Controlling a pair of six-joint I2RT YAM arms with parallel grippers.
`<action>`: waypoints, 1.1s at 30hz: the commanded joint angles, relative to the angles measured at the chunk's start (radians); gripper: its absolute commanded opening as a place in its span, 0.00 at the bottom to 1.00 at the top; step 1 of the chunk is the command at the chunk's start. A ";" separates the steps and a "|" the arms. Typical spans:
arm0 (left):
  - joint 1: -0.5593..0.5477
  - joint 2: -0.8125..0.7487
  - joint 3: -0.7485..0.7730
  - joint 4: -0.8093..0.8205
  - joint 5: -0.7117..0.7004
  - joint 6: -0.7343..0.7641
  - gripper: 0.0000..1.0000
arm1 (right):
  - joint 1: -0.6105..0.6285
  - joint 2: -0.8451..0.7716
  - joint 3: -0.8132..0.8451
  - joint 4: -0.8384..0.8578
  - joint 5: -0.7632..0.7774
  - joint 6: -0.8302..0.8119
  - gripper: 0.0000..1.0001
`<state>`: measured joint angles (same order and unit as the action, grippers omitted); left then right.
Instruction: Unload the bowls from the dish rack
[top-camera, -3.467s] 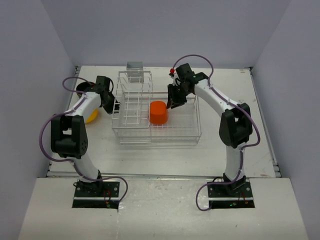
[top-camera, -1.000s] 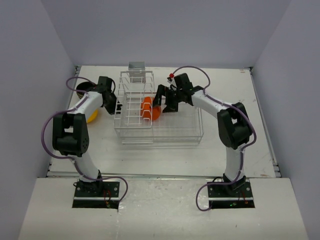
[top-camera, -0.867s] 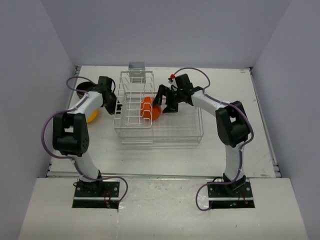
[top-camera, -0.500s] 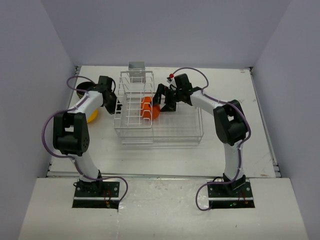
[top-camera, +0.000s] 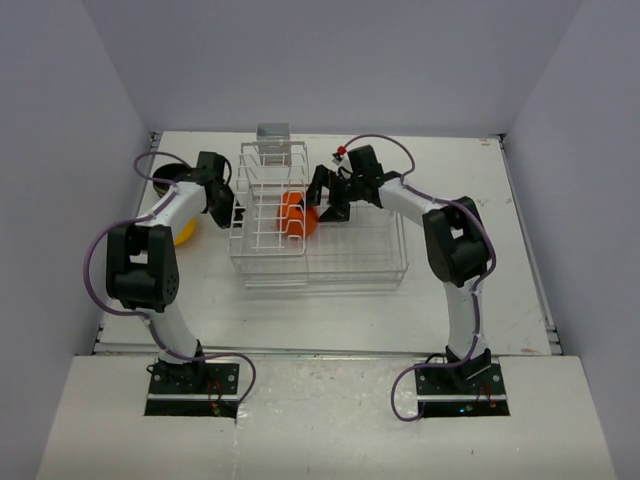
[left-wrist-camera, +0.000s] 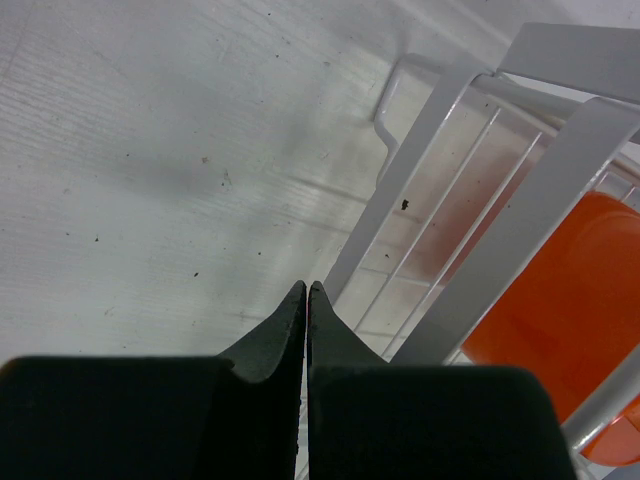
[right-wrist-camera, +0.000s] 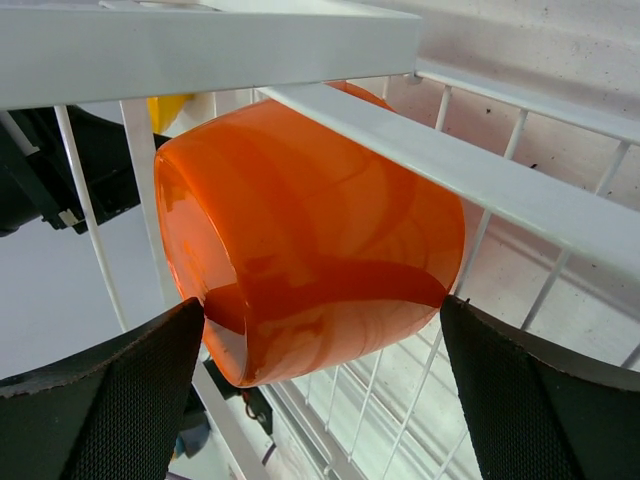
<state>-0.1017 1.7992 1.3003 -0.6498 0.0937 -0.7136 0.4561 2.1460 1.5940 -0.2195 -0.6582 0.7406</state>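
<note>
The white wire dish rack (top-camera: 370, 268) stands mid-table. An orange-red bowl (top-camera: 298, 216) lies on its side inside it, where the low basket meets the tall slotted section. My right gripper (top-camera: 319, 205) reaches in from the right and stands wide open around that bowl (right-wrist-camera: 310, 220), one fingertip by its rim and the other by its base, under a rack bar (right-wrist-camera: 420, 150). My left gripper (top-camera: 233, 210) is shut and empty just outside the rack's left wall (left-wrist-camera: 440, 180), with the orange bowl (left-wrist-camera: 560, 300) showing through the wires. A yellow bowl (top-camera: 184, 236) and a black bowl (top-camera: 163, 180) sit on the table at far left.
A small grey cup-like holder (top-camera: 272, 133) hangs on the rack's far end. The left arm (top-camera: 175, 205) partly covers the yellow and black bowls. Grey walls close the table in on the left, back and right.
Seconds ago the orange bowl already lay on its side in the low basket; it now lies on its side against the tall section. Over the last second the right gripper and bowl crept slightly left.
</note>
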 joint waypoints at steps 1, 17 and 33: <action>-0.024 0.005 0.033 0.006 0.034 0.008 0.00 | -0.007 0.043 0.040 -0.037 0.043 -0.044 0.99; -0.024 0.012 0.039 0.012 0.043 0.005 0.00 | 0.027 0.104 0.149 -0.073 -0.099 -0.086 0.99; -0.024 -0.006 0.028 0.007 0.032 0.003 0.00 | 0.058 -0.119 -0.051 0.037 -0.063 -0.083 0.99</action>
<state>-0.1101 1.8034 1.3029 -0.6506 0.1001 -0.7136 0.5106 2.1242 1.5627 -0.2169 -0.7414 0.6788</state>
